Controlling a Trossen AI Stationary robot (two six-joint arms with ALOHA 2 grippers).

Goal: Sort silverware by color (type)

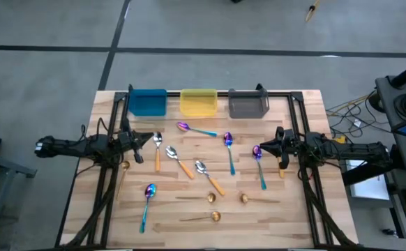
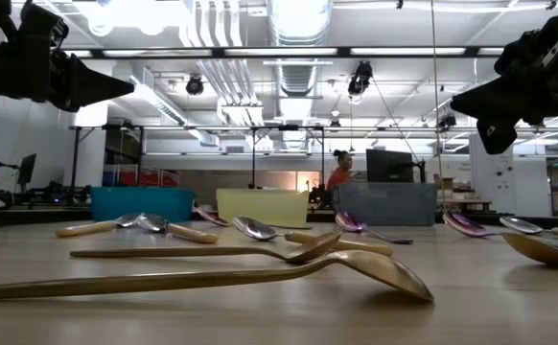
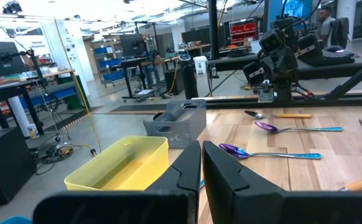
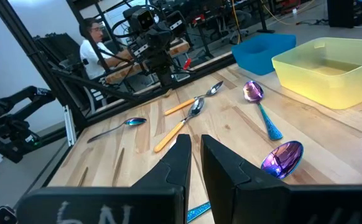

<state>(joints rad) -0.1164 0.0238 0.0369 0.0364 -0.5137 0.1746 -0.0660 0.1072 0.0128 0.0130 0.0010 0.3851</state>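
Spoons (image 1: 204,169) lie scattered before three bins (image 1: 198,103); both hands (image 1: 141,139) closed

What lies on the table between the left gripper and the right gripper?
In the high view, between the left gripper and the right gripper lie spoons: orange-handled spoons and teal-handled spoons.

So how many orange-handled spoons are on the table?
4. One lies near the left gripper, one beside it toward the centre, one mid-table. One is partly hidden under the right gripper.
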